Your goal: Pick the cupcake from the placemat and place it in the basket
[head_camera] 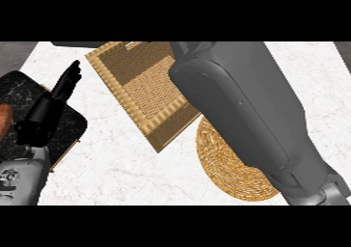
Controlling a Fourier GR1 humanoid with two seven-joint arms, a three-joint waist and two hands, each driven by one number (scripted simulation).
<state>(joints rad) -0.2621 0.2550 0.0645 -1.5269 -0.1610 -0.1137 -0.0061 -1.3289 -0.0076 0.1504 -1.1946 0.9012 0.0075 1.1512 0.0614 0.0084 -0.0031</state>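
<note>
Across the white surface (128,164) we are looking down at a rectangular woven basket (139,89) near 12 o'clock and a round woven placemat (228,169) toward 5 o'clock. Our right forearm (242,111) is crossing both, hiding its hand, so we cannot tell its state. We are not seeing the cupcake anywhere. Our left hand (54,103) is resting open at 9 o'clock, fingers straight, over a dark plate (68,128) carrying an orange item (0,120). We are judging the cupcake light, soft and crushable, best taken around its wrapper sides.
</note>
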